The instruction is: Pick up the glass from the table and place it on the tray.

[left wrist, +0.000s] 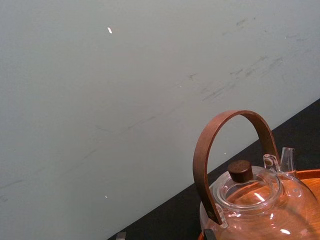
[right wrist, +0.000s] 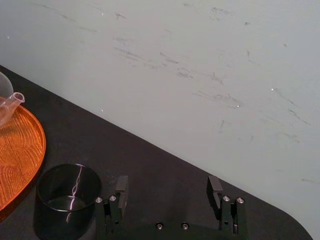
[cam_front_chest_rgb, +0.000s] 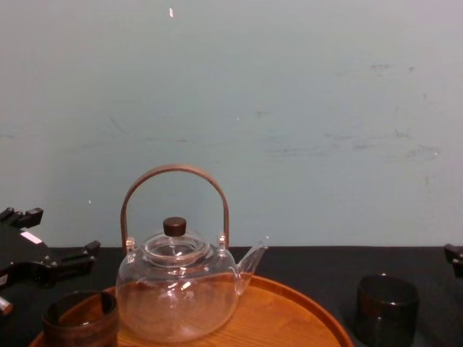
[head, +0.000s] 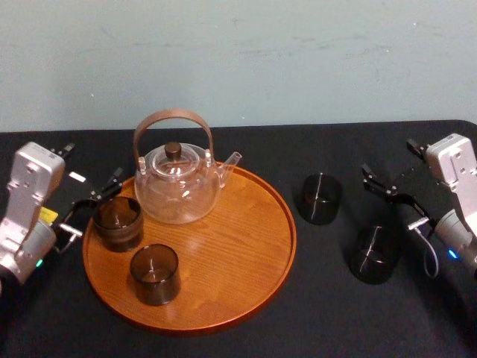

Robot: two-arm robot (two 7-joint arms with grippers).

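Two dark smoky glasses stand on the black table (head: 335, 313) to the right of the tray (head: 246, 276). One glass (head: 318, 198) is close to the tray's rim. The other glass (head: 373, 255) is nearer to me, just below and in front of my right gripper (head: 393, 201), which is open and holds nothing. In the right wrist view a glass (right wrist: 67, 197) sits just outside one finger (right wrist: 121, 190), not between the two. A third smoky glass (head: 155, 274) stands on the tray's front. My left gripper (head: 91, 205) is open at the tray's left edge.
A clear glass teapot (head: 177, 183) with an arched brown handle stands on the back of the tray. A ribbed brownish cup (head: 117, 222) sits on the tray's left side, right beside my left gripper. A pale wall rises behind the table.
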